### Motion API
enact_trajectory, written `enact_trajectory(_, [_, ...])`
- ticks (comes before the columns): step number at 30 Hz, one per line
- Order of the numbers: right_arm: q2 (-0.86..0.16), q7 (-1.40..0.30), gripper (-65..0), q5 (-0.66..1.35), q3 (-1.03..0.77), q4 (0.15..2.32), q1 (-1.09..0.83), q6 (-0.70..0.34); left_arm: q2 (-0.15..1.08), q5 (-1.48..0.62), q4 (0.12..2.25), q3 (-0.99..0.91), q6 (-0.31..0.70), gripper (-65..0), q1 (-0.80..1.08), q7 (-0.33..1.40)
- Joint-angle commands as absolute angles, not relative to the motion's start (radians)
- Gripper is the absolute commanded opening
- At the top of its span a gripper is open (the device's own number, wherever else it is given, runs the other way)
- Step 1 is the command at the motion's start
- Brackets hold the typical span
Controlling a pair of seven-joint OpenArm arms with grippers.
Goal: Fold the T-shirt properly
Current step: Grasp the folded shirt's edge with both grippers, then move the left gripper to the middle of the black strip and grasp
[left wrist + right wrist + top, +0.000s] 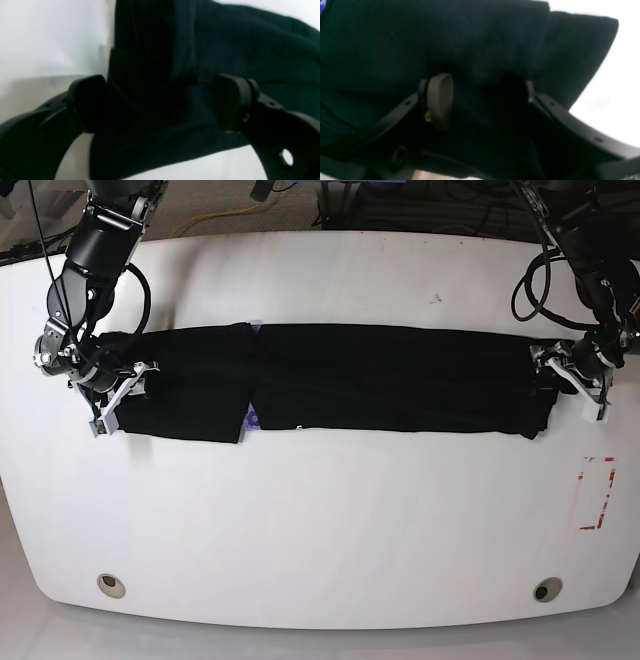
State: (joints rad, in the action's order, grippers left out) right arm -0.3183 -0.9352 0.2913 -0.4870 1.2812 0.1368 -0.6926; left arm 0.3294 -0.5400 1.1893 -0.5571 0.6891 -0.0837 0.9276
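The T-shirt [390, 380] lies as a long black band across the white table [320, 520], with one part overlapping at its left. A purple-blue mark [250, 418] peeks out at the overlap and shows again in the right wrist view's corner [322, 6]. My left gripper [564, 380] is at the band's right end. Its jaws stand wide apart with the cloth [160, 100] lying between them, and both pads show. My right gripper [118, 396] is at the left end, also apart, straddling the cloth [482, 105] beside its tan pad [440, 100].
A red rectangle outline [597, 493] is marked on the table at the right edge. Two round holes [111, 584] [546, 589] sit near the front edge. Cables [525, 285] hang by the arm at the back right.
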Motion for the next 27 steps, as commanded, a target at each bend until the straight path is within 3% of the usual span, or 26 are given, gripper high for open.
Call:
enact_trajectory(1, [-0.337, -0.917, -31.2, 0.303, -0.492, 1.299, 0.160, -0.698, 0.349, -0.547, 1.181, -0.532, 0.688, -0.7, -0.104, 0.903])
enact_trajectory(7, [-0.337, -0.917, -31.2, 0.303, -0.492, 1.299, 0.162, -0.698, 0.351, -0.550, 1.144, -0.460, 0.694, -3.2, -0.105, 0.897])
enact_trajectory(10, [-0.337, -0.917, -31.4, 0.303, -0.492, 1.299, 0.162, -0.698, 0.344, -0.553, 1.148, -0.449, 0.694, -18.9, -0.101, 0.897])
enact_trajectory(15, [-0.337, -0.917, -31.4, 0.303, -0.492, 1.296, 0.162, -0.698, 0.343, -0.553, 1.150, -0.449, 0.690, -61.5, -0.105, 0.897])
enact_trajectory(16, [-0.337, -0.917, -31.4, 0.303, -0.492, 1.296, 0.160, -0.698, 0.343, -0.553, 1.153, -0.449, 0.691, -64.9, -0.105, 0.898])
enact_trajectory(27, [-0.328, -0.917, -31.4, 0.297, -0.490, 1.293, 0.157, -0.698, 0.300, -0.549, 1.561, -0.449, 0.688, -64.3, -0.048, 1.078])
